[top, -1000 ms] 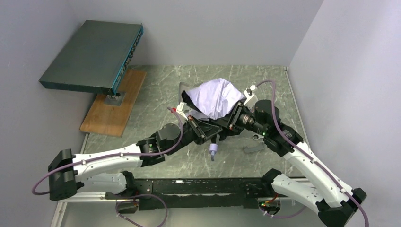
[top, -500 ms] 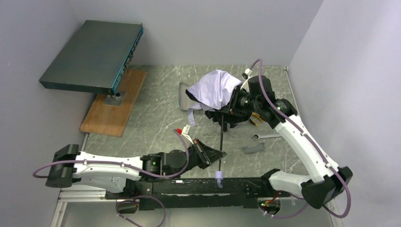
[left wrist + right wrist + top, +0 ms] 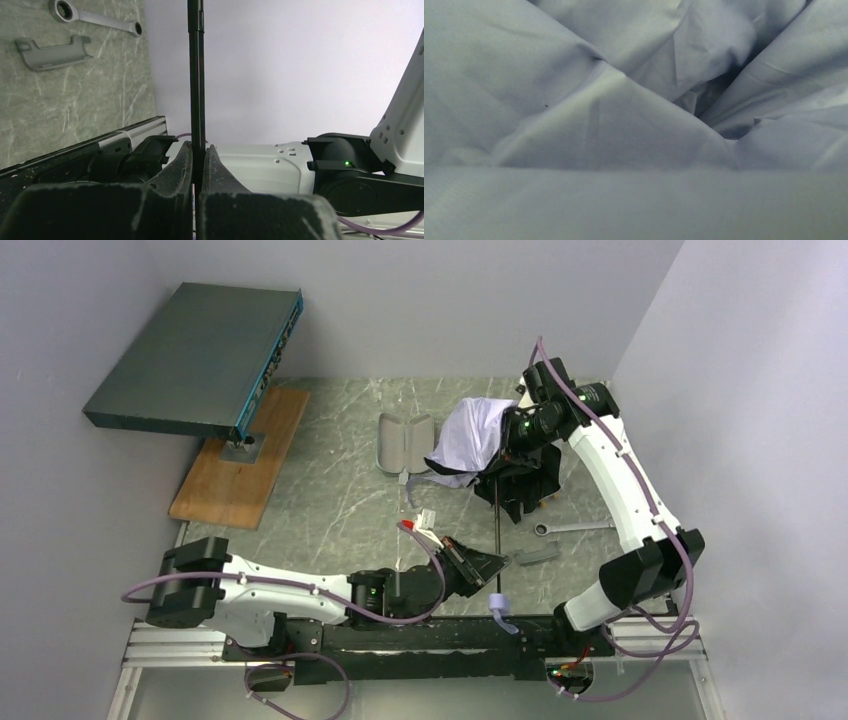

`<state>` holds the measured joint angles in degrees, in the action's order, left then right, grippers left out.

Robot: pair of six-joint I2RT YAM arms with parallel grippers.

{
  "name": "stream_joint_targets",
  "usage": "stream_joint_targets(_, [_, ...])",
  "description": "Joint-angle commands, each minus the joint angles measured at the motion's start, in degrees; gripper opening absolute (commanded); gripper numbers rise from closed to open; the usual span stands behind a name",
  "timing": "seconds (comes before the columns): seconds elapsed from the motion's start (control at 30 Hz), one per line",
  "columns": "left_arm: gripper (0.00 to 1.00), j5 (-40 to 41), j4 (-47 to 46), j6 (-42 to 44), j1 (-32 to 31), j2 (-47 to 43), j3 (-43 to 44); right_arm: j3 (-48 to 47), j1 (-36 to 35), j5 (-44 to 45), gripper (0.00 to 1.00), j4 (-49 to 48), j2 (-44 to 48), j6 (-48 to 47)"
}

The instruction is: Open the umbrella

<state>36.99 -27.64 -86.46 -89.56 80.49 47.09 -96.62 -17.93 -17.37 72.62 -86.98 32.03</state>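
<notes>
The umbrella's pale lavender canopy [image 3: 468, 433] is bunched at the back right of the table. Its thin black shaft [image 3: 497, 535] runs from there toward the near edge and ends in a small pale handle [image 3: 501, 605]. My left gripper [image 3: 494, 568] is shut on the shaft just above the handle. In the left wrist view the shaft [image 3: 196, 75] rises from between the closed fingers of the left gripper [image 3: 198, 147]. My right gripper [image 3: 512, 438] is buried in the canopy and holds that end. Canopy fabric [image 3: 624, 125] fills the right wrist view and hides the fingers.
A grey oblong case [image 3: 403, 443] lies left of the canopy. A wrench [image 3: 575, 528] and a grey bracket [image 3: 535, 556] lie right of the shaft; both show in the left wrist view [image 3: 95, 20] [image 3: 52, 50]. A dark teal box [image 3: 195, 355] stands over a wooden board [image 3: 240, 460] at the back left.
My right gripper carried the canopy toward the back right. My left gripper moved right along the near edge with the handle end. The shaft between them has grown longer.
</notes>
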Motion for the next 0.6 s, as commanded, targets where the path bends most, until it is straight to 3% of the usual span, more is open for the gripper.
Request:
stream_joint_targets(0.0, [0.00, -21.7, 14.8, 3.2, -13.7, -3.5, 4.8, -7.9, 3.7, 8.9, 0.25, -39.9, -2.1, 3.1])
stream_joint_targets(0.03, [0.08, -19.4, 20.0, 4.0, -13.4, -4.9, 6.2, -5.9, 2.6, 7.3, 0.25, -40.4, -0.8, 3.1])
stream_joint_targets(0.17, [0.74, -8.5, 43.8, 5.7, -12.1, -10.0, 12.2, 3.1, -4.1, 7.8, 0.18, -40.1, 4.7, 2.0])
stream_joint_targets(0.23, [0.91, -5.1, 49.7, 7.0, -10.7, -12.2, 13.3, 9.0, -7.5, 8.7, 0.09, -40.3, 7.5, 3.0])
stream_joint_targets(0.37, [0.98, 0.8, 53.5, 11.1, -8.8, -17.0, 11.7, 18.3, -12.9, 12.2, 0.01, -42.2, 12.7, 6.9])
stream_joint_targets(0.57, [0.98, 6.7, 59.0, 18.3, -5.2, -18.6, 13.9, 22.0, -15.7, 13.6, 0.00, -42.1, 14.7, 10.0])
